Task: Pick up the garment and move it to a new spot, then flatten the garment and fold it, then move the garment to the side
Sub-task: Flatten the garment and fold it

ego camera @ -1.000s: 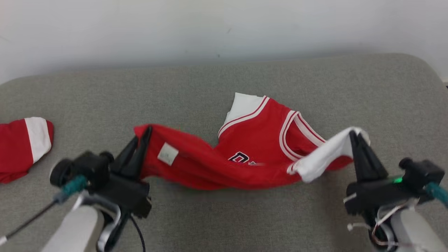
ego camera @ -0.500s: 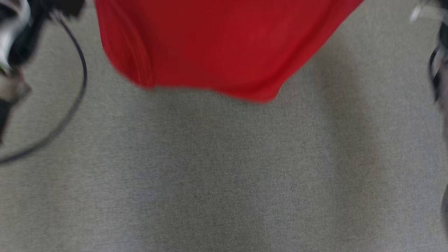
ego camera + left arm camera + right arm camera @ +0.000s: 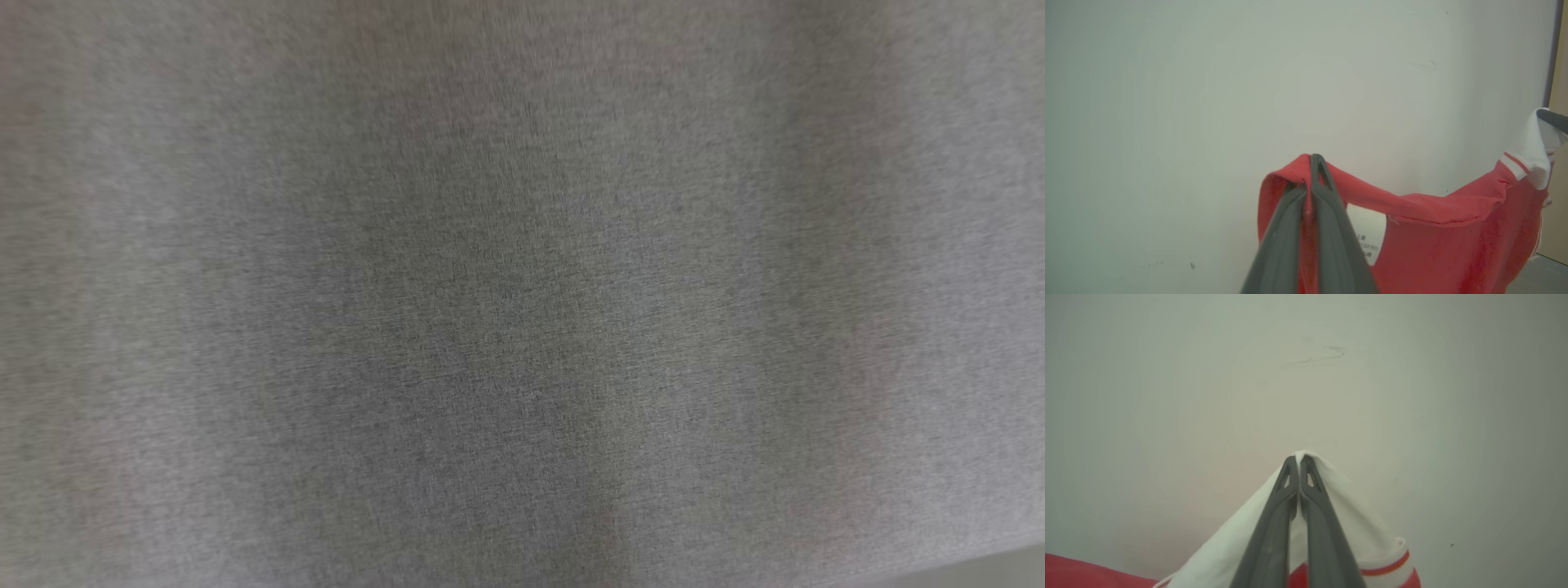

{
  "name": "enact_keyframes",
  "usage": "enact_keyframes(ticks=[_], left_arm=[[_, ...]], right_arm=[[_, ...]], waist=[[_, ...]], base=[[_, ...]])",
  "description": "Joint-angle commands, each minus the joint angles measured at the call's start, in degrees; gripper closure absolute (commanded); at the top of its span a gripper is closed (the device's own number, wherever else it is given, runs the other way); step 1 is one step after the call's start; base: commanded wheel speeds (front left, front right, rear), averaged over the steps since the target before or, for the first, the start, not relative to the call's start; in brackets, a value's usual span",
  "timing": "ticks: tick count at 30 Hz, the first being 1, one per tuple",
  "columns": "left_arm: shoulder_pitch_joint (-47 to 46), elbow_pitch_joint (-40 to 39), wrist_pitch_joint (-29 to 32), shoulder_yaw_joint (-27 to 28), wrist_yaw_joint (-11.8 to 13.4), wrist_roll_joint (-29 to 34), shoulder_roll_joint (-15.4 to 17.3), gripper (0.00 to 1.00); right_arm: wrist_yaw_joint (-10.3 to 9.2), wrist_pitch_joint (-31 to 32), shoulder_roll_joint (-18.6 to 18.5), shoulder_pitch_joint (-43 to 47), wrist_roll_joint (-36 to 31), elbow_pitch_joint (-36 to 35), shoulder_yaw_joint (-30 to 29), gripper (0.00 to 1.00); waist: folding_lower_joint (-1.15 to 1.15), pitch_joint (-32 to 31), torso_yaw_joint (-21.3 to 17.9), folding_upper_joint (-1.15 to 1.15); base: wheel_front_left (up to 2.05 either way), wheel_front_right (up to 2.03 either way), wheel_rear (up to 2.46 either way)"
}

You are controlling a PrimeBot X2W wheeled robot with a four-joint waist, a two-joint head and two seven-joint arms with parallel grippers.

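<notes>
Left pincer (image 3: 1316, 161) and right pincer (image 3: 1299, 459) tight on the garment (image 3: 1433, 245), long axis strung between them.

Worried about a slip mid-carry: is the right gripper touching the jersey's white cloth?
Touching. The right wrist view shows the right gripper shut on the jersey's white cloth, with the cloth pinched between its fingertips.

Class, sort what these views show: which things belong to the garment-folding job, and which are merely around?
Belongs to the job: garment; left hand, shut on its red edge; right hand, shut on its white part.
Merely around: grey surface; wall.
</notes>
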Motion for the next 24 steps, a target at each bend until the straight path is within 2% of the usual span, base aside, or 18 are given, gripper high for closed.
enact_keyframes(ticks=[1, 12, 24], left_arm=[[-2.6, 1.8, -0.8, -0.8, 0.1, -1.0, -0.3, 1.0], [-15.3, 11.4, -2.4, -7.9, 0.1, -3.3, -1.7, 1.0], [-18.8, 15.5, -5.7, -14.0, 0.1, -8.3, -1.2, 1.0]], right_arm=[[0.04, -0.7, -0.3, -2.6, -1.0, 1.6, 0.7, 1.0], [0.04, -4.5, 0.0, -16.1, -6.1, 11.5, 3.5, 1.0], [0.04, -7.1, 1.8, -19.2, -8.0, 15.6, 6.0, 1.0]], waist=[[-0.02, 3.2, -1.0, -0.02], [-0.02, 6.5, -1.2, -0.02], [-0.02, 8.1, -1.2, -0.02]], base=[[0.0, 0.0, 0.0], [0.0, 0.0, 0.0], [0.0, 0.0, 0.0]])
